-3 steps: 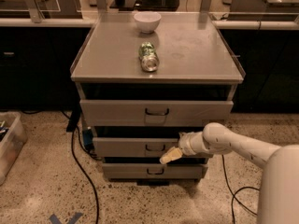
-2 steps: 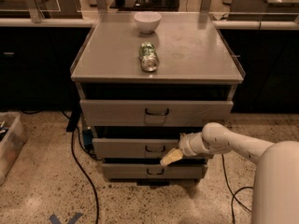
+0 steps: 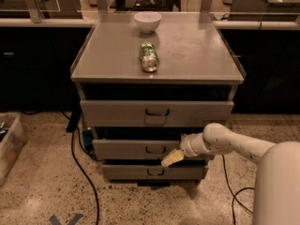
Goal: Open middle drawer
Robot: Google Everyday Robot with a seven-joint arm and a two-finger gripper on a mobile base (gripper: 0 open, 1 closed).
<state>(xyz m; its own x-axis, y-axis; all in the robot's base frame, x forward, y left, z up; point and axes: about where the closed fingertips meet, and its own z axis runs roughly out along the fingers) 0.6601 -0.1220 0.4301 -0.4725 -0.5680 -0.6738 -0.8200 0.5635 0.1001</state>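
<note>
The grey cabinet [image 3: 197, 46] has three drawers. The middle drawer [image 3: 122, 149] is the second front, with a small dark loop handle [image 3: 155, 149] at its centre. The top drawer [image 3: 112, 113] stands above it and the bottom drawer [image 3: 126, 172] below. My gripper [image 3: 170, 158] is at the end of the white arm [image 3: 225, 143] that reaches in from the right. Its yellowish tip lies just right of and slightly below the middle handle, against the drawer front.
A white bowl [image 3: 147, 21] and a green can [image 3: 149, 56] on its side lie on the cabinet top. A clear bin [image 3: 8, 144] stands on the floor at left. Black cables [image 3: 79, 158] run down the cabinet's left side and along the floor at right.
</note>
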